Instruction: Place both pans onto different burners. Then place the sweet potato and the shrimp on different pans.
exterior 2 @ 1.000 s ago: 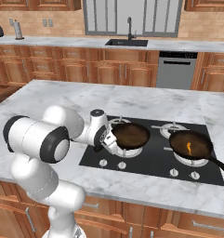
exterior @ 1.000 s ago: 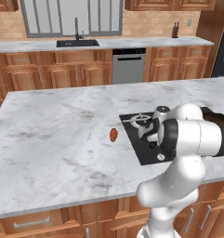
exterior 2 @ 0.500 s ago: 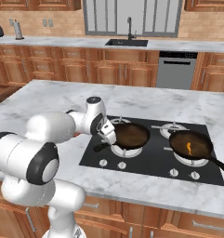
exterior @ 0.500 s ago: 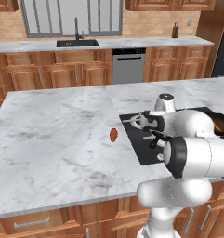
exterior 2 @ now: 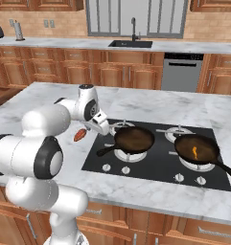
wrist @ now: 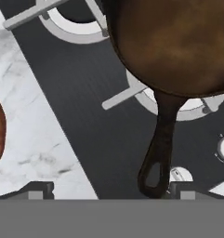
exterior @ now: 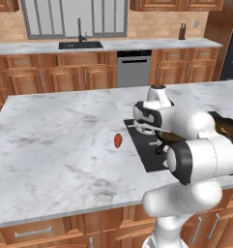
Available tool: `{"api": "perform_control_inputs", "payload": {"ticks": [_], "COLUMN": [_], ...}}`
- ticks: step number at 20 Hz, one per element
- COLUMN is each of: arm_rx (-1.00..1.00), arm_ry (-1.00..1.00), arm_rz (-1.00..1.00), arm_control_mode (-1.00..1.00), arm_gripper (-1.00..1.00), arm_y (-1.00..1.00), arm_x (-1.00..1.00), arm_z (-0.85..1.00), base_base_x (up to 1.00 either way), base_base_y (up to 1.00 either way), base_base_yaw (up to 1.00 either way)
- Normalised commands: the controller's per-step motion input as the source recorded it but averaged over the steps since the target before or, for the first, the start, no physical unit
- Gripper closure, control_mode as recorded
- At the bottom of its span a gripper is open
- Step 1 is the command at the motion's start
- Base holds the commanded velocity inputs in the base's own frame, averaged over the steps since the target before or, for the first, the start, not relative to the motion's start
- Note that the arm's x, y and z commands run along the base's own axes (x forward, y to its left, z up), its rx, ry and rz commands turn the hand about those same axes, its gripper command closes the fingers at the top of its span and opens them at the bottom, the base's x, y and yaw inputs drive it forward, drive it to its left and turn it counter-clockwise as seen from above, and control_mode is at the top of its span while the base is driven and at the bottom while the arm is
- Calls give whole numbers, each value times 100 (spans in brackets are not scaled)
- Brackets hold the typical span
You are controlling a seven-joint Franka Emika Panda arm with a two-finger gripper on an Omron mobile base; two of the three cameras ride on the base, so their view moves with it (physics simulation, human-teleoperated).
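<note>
Jaws spread off pan (wrist: 178, 44) handle; sweet potato (exterior 2: 80, 135) on counter.

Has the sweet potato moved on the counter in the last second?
No. The sweet potato lies at the same spot left of the black cooktop.

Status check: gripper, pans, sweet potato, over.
Gripper open, empty, above near pan's handle. Both pans on front burners; shrimp in far pan. Sweet potato on counter beside cooktop. Nothing blocking it.

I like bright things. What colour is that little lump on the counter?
Reddish-orange: the sweet potato, clearest in the right base view.
</note>
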Motion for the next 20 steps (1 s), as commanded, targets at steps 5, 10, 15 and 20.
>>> {"api": "perform_control_inputs", "payload": {"ticks": [5, 10, 15, 20], "arm_rx": [0, 0, 0, 0], "arm_ry": [19, 8, 0, 0], "arm_rz": [19, 18, 11, 9], "arm_control_mode": [-100, -100, -100, -100], "arm_gripper": [-100, -100, -100, -100], "arm_y": [57, 52, 45, 38], "arm_x": [24, 15, 25, 17], "arm_z": [3, -1, -9, -22], "base_base_x": [0, 0, 0, 0], "base_base_y": [0, 0, 0, 0], "base_base_yaw": [0, 0, 0, 0]}}
